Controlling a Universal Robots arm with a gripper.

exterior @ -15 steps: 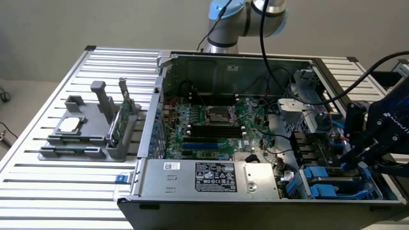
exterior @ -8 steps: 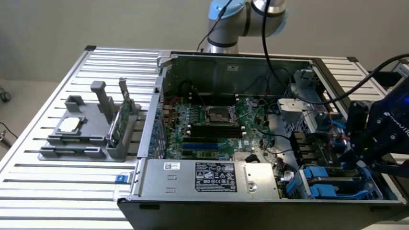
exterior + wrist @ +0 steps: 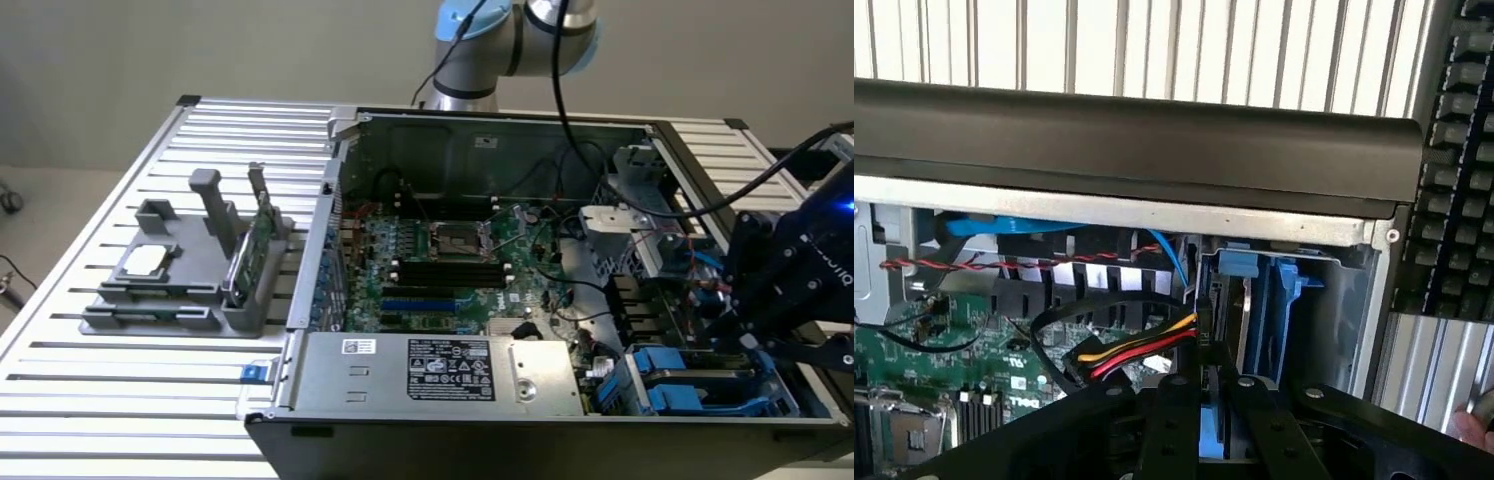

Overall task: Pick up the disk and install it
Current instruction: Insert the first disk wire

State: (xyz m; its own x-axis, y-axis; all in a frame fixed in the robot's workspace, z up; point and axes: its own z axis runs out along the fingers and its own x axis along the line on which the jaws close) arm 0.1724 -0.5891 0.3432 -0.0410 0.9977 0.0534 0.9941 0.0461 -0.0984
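Blue plastic frames the silver-grey metal hard drive, the disk (image 3: 1226, 300), which stands on edge in the drive bay (image 3: 1324, 300) at the corner of the open black desktop computer case (image 3: 441, 415), directly ahead of the black end effector (image 3: 1216, 425) and between its two fingers. The fingers (image 3: 1176, 420) sit close together with a strip of the blue carrier showing in the narrow gap, so the end effector appears clamped on the disk's edge, a grip that would keep the drive upright and lined up with the bay's slot. How deep the disk sits in the bay cannot be told.

In the exterior view the robot arm's black wrist (image 3: 787, 275) hangs over the case's corner, above the blue drive carriers (image 3: 687, 385) in the bay. A bundle of red, yellow and black cables (image 3: 1129, 352) loops just beside the end effector, over the green motherboard (image 3: 441, 265), close enough to matter for any travel into the slot.

Well away from the end effector, on the slatted metal counter (image 3: 120, 400), a grey plastic holder (image 3: 187, 275) carries a small square silver processor chip (image 3: 144, 262) and a thin green circuit card (image 3: 247, 255) standing on edge, parts staged within reach. A fingertip (image 3: 1474, 430) shows beside the case, near a black keyboard (image 3: 1459, 150).
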